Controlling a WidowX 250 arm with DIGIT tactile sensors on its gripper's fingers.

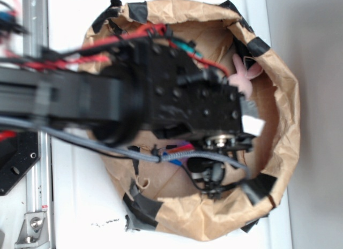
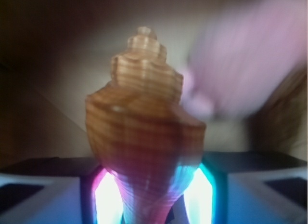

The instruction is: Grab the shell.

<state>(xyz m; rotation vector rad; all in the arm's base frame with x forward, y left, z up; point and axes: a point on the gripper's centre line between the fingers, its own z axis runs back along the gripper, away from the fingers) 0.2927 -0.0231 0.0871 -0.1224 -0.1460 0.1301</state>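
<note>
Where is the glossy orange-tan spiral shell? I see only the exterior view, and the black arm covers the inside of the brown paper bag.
Observer: In the wrist view, the glossy orange-tan spiral shell sits between the two fingers of the gripper.
Operator: Which way does its spire point?
Observer: Away from the camera, past the fingertips.
Operator: Is it gripped?
Observer: I cannot tell; glowing gaps show beside its narrow end.

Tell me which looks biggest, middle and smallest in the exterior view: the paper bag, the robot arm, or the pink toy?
1. Brown paper bag, though the black robot arm sits nearer the camera and looks almost as big, so that's unsure.
2. Robot arm.
3. Pink toy, clearly smallest.
</note>
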